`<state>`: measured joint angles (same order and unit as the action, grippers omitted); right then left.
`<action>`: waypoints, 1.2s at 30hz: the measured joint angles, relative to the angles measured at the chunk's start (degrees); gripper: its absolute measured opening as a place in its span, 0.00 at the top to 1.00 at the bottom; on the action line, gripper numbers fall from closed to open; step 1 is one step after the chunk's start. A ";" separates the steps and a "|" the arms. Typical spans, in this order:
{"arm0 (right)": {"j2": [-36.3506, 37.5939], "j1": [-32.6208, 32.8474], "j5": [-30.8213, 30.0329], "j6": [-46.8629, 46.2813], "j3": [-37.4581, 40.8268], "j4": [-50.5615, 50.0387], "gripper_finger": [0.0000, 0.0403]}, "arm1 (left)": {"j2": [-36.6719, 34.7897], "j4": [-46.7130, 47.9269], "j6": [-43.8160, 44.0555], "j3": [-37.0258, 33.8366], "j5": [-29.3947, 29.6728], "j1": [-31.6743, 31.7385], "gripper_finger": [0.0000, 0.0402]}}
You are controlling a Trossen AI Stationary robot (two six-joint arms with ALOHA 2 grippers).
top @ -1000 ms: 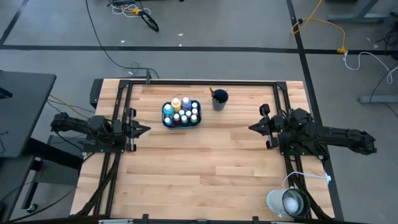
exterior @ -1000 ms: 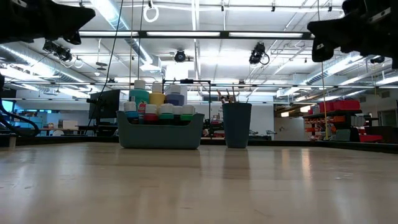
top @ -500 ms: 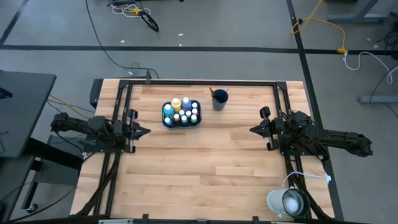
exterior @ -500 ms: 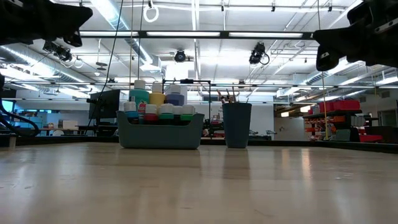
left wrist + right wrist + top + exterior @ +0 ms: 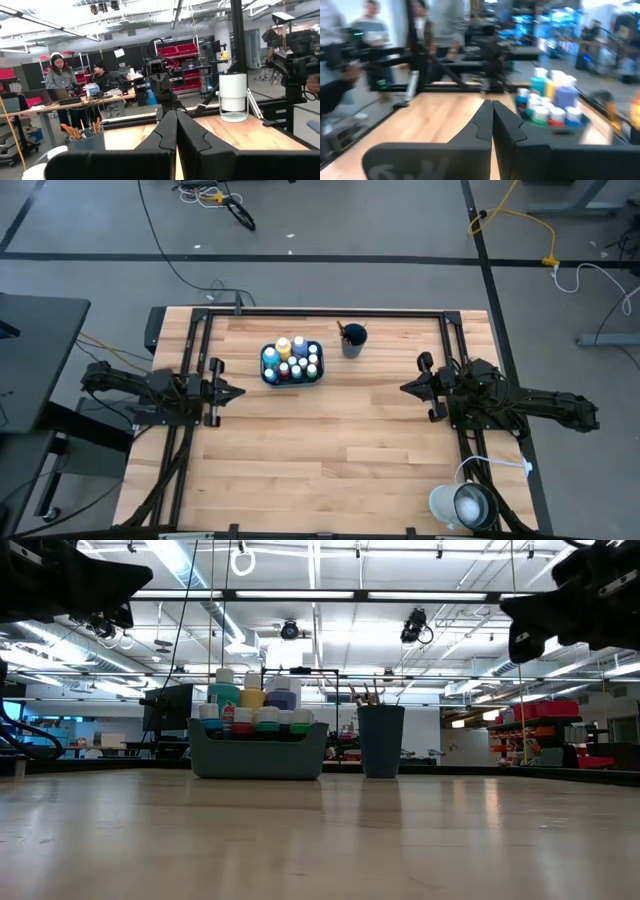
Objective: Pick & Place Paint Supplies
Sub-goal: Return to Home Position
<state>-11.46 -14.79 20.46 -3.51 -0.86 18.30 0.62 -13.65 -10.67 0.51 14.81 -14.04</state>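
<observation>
The left gripper [image 5: 237,391] hangs over the left edge of the table [image 5: 330,450], pointing right. In the left wrist view its two fingers [image 5: 165,131] are pressed together, with nothing between them.

Right of it, toward the far side of the table, stands the tray [image 5: 292,383]. The bottles [image 5: 292,358] are packed upright inside it. In the low view their white caps [image 5: 255,715] rise above the tray wall [image 5: 258,755].

Just right of the tray and a little farther back stands the cup [image 5: 353,345], apart from it. The brushes [image 5: 342,330] stand in the cup, leaning, and their ends [image 5: 368,695] stick up over its rim.

The right gripper [image 5: 404,387] hangs over the right side of the table, pointing left, well apart from the cup. In the right wrist view its fingers [image 5: 482,122] are closed against each other and empty. The tray of bottles [image 5: 550,102] shows beyond them.

A white round object [image 5: 460,505] sits at the near right corner. One person stands and another sits at a desk in the room behind.
</observation>
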 joint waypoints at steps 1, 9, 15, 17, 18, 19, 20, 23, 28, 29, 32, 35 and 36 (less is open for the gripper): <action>-0.02 0.00 -1.90 -0.70 0.00 -0.52 1.00 | -0.02 -0.02 0.00 0.00 0.32 0.00 0.99; -0.02 0.00 -13.51 -5.05 -0.04 -6.40 1.00 | -0.02 0.08 -0.41 -0.04 7.44 0.00 0.94; -0.02 0.00 -17.83 -5.05 -0.04 -12.11 1.00 | -0.02 0.09 -0.15 -0.07 9.13 0.00 0.95; -0.02 0.00 -19.20 -5.04 -0.04 -13.06 1.00 | -0.02 0.12 -0.36 -0.07 9.13 0.00 0.95; -0.02 0.00 -19.93 -5.04 -0.04 -13.68 1.00 | -0.02 0.11 -1.03 -0.07 9.13 0.00 0.95; -0.04 0.00 -20.35 -5.05 -0.04 -14.05 1.00 | -0.02 0.11 -2.13 -0.07 9.15 0.00 0.95; -0.03 0.00 -20.61 -4.96 -0.04 -14.09 1.00 | -0.02 0.13 -3.24 -0.07 9.14 0.00 0.95; -0.02 0.00 -20.66 -4.00 -0.04 -14.23 0.98 | -0.02 0.12 -4.59 -0.09 9.13 0.00 0.95; -0.02 0.00 -20.51 -2.99 -0.04 -14.18 0.95 | -0.02 0.11 -4.59 -0.09 9.13 0.00 0.95; -0.02 0.00 -20.51 -2.89 -0.04 -14.18 0.94 | -0.02 0.11 -4.59 -0.09 9.14 0.00 0.95; -0.02 0.00 -20.51 -2.88 -0.04 -14.18 0.93 | -0.02 0.11 -4.59 -0.09 9.13 0.00 0.95; -0.02 0.00 -20.51 -2.88 -0.04 -14.18 0.93 | -0.02 0.11 -4.59 -0.11 9.13 0.00 0.95; -0.02 0.00 -20.51 -2.88 -0.04 -14.18 0.93 | -0.02 0.11 -4.59 -0.11 9.13 0.00 0.95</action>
<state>-11.49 -14.79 -0.05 -6.39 -0.91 4.12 0.60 -13.54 -15.27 0.40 23.94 -14.04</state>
